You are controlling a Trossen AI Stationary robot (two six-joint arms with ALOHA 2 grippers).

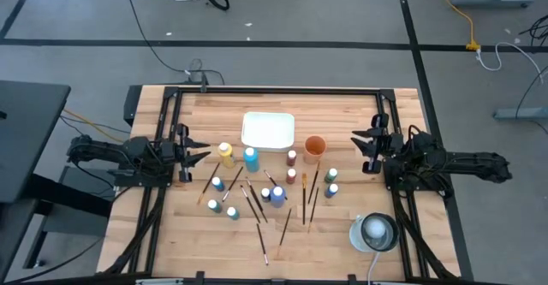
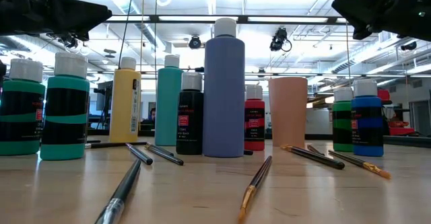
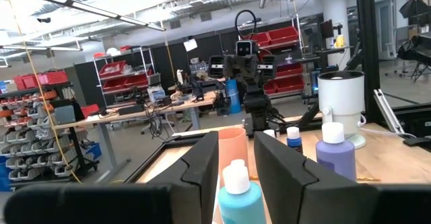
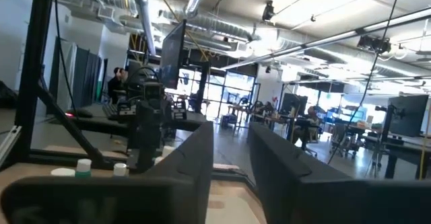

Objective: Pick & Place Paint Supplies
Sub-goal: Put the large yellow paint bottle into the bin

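**Both arms poised, nothing picked yet**

Brushes lie closest to the low camera: one dark-handled paintbrush and one brown-handled paintbrush flat on the wooden surface, with the bottles standing in a row behind them. From above, the supplies sit in a loose cluster in the middle of the surface, just in front of the white tray and the orange-brown cup. A yellow bottle and a light blue bottle stand toward my left side; the tall lavender bottle stands among the scattered brushes; a green bottle and a blue bottle stand toward my right.

My left gripper hangs above the surface at the left edge of the cluster, fingers parted and holding nothing, aimed at the light blue bottle, whose white cap shows between them in the wrist view. My right gripper hangs likewise on the right side, fingers spread and empty, pointing inward.

I judge the task not yet begun. For a clean first pick I should lower the left arm until the fingers straddle the bottle's body below the cap, keeping clear of the yellow bottle just beside it, then close squarely so it does not tip. Brushes will be harder: they lie flat and close to one another, so I would take the outlying ones first.
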